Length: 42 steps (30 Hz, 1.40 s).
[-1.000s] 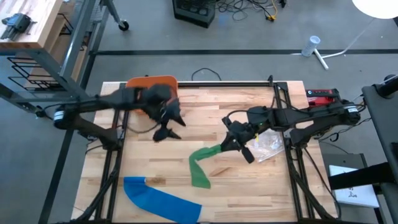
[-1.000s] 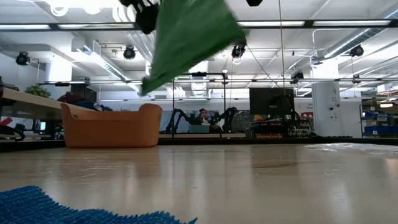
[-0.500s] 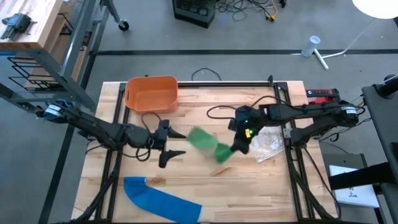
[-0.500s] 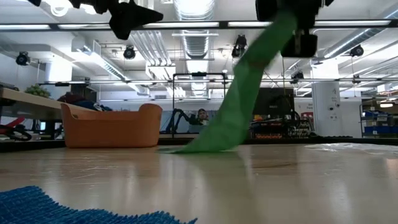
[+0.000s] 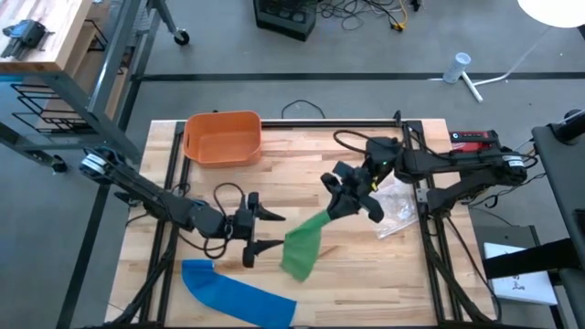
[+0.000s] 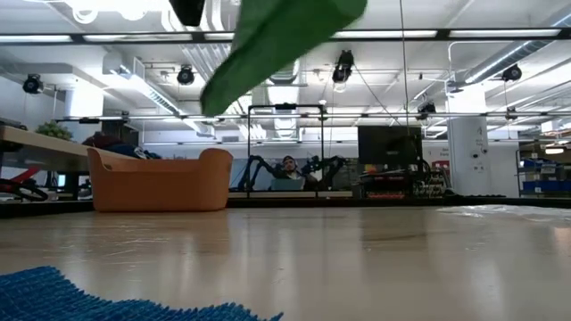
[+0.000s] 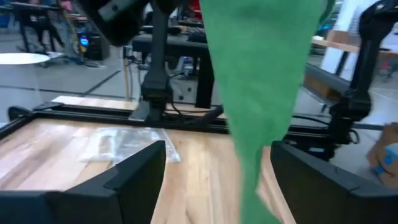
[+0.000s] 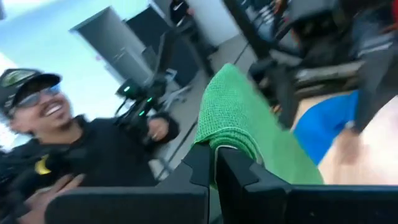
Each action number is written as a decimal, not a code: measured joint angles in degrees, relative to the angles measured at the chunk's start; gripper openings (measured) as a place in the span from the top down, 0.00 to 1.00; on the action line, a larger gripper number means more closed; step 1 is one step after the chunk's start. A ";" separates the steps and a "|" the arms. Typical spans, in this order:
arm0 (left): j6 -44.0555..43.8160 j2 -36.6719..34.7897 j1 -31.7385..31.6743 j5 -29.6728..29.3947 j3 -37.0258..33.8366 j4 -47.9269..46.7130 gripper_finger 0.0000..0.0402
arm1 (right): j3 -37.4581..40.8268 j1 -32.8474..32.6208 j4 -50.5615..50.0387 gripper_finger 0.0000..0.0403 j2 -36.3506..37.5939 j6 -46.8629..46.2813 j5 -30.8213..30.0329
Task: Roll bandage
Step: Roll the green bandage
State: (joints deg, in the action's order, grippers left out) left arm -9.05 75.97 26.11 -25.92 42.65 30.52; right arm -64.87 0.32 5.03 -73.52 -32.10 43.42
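Wooden table (image 5: 384, 274) bears an orange bin (image 5: 222, 137); right gripper (image 5: 340, 203) pinches green bandage (image 5: 303, 249), left gripper (image 5: 262, 228) spread apart.

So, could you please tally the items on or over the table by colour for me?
Green: 1, the bandage hanging from the right hand
Blue: 1, the cloth
Orange: 1, the bin
Clear: 1, the plastic bag
Total: 4

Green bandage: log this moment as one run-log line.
right gripper: shut on green bandage, lifted off table | left gripper: open beside its hanging end | blue bandage: flat on table
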 joint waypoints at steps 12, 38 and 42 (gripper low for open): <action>-2.67 -1.91 0.05 -5.03 0.38 -9.12 0.29 | -0.34 0.75 -2.40 0.99 0.53 1.25 -6.45; 29.28 -1.52 -13.76 -11.60 -3.85 7.21 0.93 | -0.28 1.07 -2.77 0.99 0.68 12.11 -25.58; 32.84 -1.56 -20.31 -7.99 -3.25 11.74 0.97 | -0.28 0.55 -3.05 0.99 0.68 12.63 -25.01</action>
State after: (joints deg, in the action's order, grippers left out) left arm 23.79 74.41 5.80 -33.92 39.40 42.26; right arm -65.14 0.86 1.98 -72.84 -19.47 18.41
